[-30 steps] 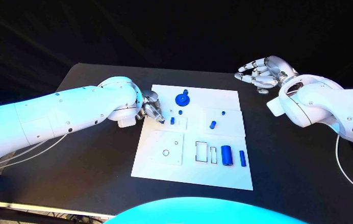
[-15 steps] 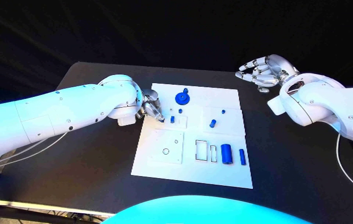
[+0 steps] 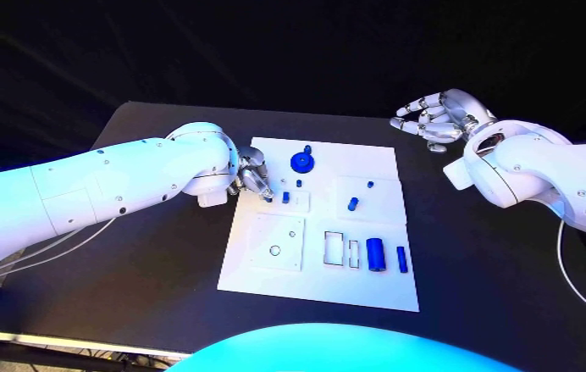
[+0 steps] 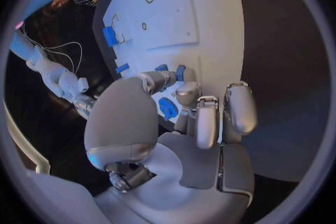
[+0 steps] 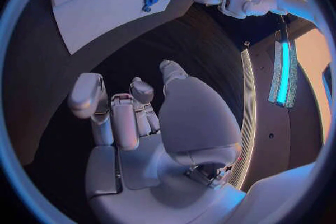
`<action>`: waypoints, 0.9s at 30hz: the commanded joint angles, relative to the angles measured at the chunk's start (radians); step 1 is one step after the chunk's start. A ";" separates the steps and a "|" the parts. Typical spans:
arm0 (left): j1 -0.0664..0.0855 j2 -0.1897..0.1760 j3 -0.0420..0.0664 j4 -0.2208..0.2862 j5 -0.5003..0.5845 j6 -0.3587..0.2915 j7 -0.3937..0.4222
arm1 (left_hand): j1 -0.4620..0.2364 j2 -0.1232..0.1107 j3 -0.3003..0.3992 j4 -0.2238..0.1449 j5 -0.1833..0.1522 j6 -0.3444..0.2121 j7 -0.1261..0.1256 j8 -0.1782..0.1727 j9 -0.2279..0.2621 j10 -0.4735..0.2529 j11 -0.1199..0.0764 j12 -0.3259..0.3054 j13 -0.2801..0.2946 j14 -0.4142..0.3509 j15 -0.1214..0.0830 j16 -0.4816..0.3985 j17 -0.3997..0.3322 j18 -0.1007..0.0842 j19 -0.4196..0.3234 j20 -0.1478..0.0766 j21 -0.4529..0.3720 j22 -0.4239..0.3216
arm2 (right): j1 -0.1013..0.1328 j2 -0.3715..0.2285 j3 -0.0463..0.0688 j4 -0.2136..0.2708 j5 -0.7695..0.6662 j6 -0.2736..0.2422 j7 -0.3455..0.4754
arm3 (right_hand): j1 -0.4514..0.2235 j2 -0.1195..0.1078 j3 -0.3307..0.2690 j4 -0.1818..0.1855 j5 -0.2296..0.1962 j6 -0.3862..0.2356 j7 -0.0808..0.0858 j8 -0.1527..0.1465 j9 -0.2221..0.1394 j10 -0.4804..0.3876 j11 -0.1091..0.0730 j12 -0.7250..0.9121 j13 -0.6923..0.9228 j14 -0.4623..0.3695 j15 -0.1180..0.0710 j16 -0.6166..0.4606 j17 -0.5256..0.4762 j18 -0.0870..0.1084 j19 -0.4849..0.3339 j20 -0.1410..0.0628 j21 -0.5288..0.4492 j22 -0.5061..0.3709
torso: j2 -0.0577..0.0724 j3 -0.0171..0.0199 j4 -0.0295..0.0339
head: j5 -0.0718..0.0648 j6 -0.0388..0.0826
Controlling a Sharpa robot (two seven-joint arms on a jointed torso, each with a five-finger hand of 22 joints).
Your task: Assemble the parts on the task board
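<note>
Left hand (image 3: 254, 177) is working at the task board's (image 3: 367, 291) left edge, fingertips pinching a small blue peg (image 3: 286, 197); it has barely shifted over the last second, so insertion looks unfinished. Right hand (image 3: 436, 120) is hovering off the board's far right corner, fingers curled, holding nothing.

Left edge of the task board (image 3: 320, 291): taken up by the left hand (image 3: 253, 177), fingers down by a small blue peg (image 3: 286, 197).
Far end of the board: blue round part (image 3: 301, 164) stands there — passage to its right is wide.
Near right: blue cylinders (image 3: 376, 256) lie side by side.
Right side: right hand (image 3: 436, 121) hangs off the board over the black table (image 3: 146, 245) — bare there.
</note>
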 commanded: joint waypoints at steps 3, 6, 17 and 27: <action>-0.008 0.014 -0.004 -0.002 0.009 0.026 0.004 | -0.012 -0.001 0.143 -0.154 0.004 0.021 -0.017 0.002 0.000 0.013 -0.001 0.010 0.011 0.103 -0.009 0.005 0.260 -0.019 0.007 0.001 0.006 0.000 | -0.001 0.001 0.000 0.001 -0.002 0.011 0.009 | 0.004 -0.001 0.005 0.001 0.006 0.003 -0.003 0.005 -0.001 0.000 -0.005 0.002 -0.001 0.042 -0.009 -0.007 -0.001 0.006 0.003 0.002 -0.003 -0.001 | -0.001 0.0003 0.0012 | -0.001 -0.002; -0.009 0.019 -0.006 -0.005 0.009 0.032 0.003 | -0.015 -0.002 0.138 -0.155 0.003 0.022 -0.018 0.003 0.001 0.015 -0.002 0.012 0.015 0.103 -0.009 0.005 0.261 -0.019 0.006 0.000 0.005 -0.001 | -0.001 0.001 0.000 0.001 -0.002 0.012 0.009 | 0.003 0.000 0.006 0.000 0.006 0.004 -0.003 0.006 -0.001 0.000 -0.005 0.002 -0.002 0.042 -0.009 -0.007 -0.001 0.006 0.003 0.002 -0.005 -0.001 | 0.000 0.0000 0.0004 | -0.001 -0.002; -0.013 0.032 -0.008 -0.020 0.006 0.039 0.006 | -0.043 0.007 0.075 -0.137 -0.011 0.032 -0.028 0.001 0.002 0.038 -0.008 0.035 0.058 0.104 -0.014 0.006 0.263 -0.020 0.007 -0.003 0.004 0.001 | -0.001 0.002 0.000 -0.001 -0.001 0.011 0.011 | -0.002 0.001 0.005 0.002 0.004 0.004 -0.003 0.006 -0.001 0.002 -0.005 0.003 -0.001 0.042 -0.009 -0.007 0.000 0.006 0.003 0.002 -0.006 -0.001 | 0.000 -0.0003 0.0008 | -0.002 -0.006; -0.014 0.033 -0.008 -0.028 -0.008 0.036 0.002 | -0.087 0.009 -0.092 -0.068 -0.039 0.054 -0.040 -0.026 -0.013 0.033 -0.016 0.029 0.063 0.104 -0.021 0.006 0.263 -0.020 0.009 -0.010 -0.002 -0.002 | -0.001 0.002 0.000 -0.001 0.001 0.009 0.013 | -0.015 0.002 0.002 0.003 -0.002 0.004 -0.003 0.007 -0.002 0.002 -0.004 0.004 -0.002 0.042 -0.008 -0.007 0.000 0.006 0.002 0.002 -0.008 -0.001 | -0.001 -0.0001 0.0005 | -0.003 -0.005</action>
